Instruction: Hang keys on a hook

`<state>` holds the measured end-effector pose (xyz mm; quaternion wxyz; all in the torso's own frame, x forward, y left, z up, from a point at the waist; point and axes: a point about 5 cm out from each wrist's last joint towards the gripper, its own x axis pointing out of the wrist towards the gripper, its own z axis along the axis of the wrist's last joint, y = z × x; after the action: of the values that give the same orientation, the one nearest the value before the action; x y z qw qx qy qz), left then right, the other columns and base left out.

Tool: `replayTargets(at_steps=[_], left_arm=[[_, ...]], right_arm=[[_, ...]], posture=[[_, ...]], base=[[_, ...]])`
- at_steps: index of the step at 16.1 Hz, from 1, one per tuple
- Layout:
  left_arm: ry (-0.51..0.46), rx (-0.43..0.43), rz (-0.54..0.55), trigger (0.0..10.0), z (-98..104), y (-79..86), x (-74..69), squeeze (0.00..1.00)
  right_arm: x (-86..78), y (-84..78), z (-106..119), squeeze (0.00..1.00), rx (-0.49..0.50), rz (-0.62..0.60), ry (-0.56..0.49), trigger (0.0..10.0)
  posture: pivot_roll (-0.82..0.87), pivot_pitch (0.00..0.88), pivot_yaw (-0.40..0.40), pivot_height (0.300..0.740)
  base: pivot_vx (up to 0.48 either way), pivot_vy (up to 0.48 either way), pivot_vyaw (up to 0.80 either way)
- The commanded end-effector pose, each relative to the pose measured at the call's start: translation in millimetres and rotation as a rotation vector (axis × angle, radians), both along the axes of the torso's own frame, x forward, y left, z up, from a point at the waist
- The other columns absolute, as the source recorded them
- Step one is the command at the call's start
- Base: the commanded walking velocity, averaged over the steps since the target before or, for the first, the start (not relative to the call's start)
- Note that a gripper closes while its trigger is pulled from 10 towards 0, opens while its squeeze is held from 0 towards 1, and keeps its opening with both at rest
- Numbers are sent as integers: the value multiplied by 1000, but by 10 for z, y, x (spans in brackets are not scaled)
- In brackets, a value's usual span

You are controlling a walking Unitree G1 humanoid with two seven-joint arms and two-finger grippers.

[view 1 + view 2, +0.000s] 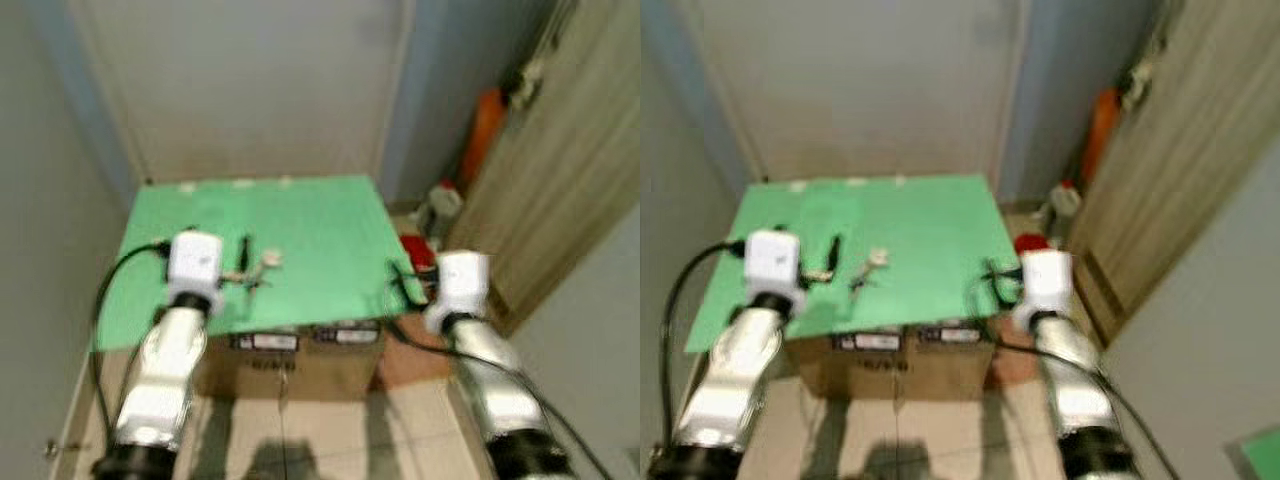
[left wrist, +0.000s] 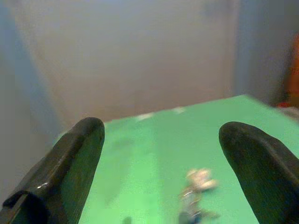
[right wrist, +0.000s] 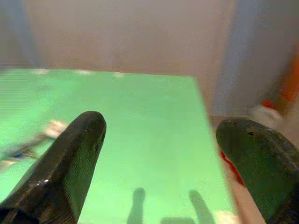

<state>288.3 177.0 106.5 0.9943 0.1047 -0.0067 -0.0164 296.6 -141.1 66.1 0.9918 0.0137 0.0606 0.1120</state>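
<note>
A small bunch of keys (image 1: 258, 268) with a pale tag lies on the green mat (image 1: 310, 215), towards its front left. My left gripper (image 2: 161, 128) is open just left of and slightly behind the keys (image 2: 196, 191), well above the mat. At the mat's front right corner my right gripper (image 3: 161, 122) is also open, with nothing between its fingers. From there the keys (image 3: 28, 144) lie well off to the left. The frames are blurred.
The mat covers a cardboard box (image 1: 290, 365) standing on a tiled floor in a narrow corner. A pale wall (image 1: 250, 80) rises right behind it. To the right are a wooden door (image 1: 560, 170), an orange object (image 1: 487, 120), a white bottle (image 1: 440, 208) and something red (image 1: 415, 247) on the floor.
</note>
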Motion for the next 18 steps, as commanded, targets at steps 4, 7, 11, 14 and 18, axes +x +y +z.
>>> replayTargets(at_steps=[4, 7, 11, 14, 18], left_arm=[[-32, 14, -22, 10000, 61, -75, 44, 0], [-37, -31, -29, 10000, 100, -94, 54, 0], [-20, -25, -26, 10000, 89, -96, 70, 0], [1, 27, -58, 10000, 106, -113, 108, 0], [27, 80, -102, 10000, 126, -160, 156, 0]], right_arm=[[14, -119, 11, 0, -18, -25, -5, 10000], [24, -88, 4, 0, -22, -8, -4, 10000], [36, -56, -3, 0, -17, -1, -2, 10000], [24, -31, -19, 0, -12, 3, 1, 10000], [18, -3, -34, 0, -7, 7, 3, 10000]], posture=[[39, 0, -53, 736], [46, 0, -56, 736], [50, 0, -49, 736], [52, 0, -42, 736], [56, 0, -36, 736]], base=[[0, 0, 0], [170, 271, 0], [305, 360, 0], [471, 0, 0], [469, 0, 0]])
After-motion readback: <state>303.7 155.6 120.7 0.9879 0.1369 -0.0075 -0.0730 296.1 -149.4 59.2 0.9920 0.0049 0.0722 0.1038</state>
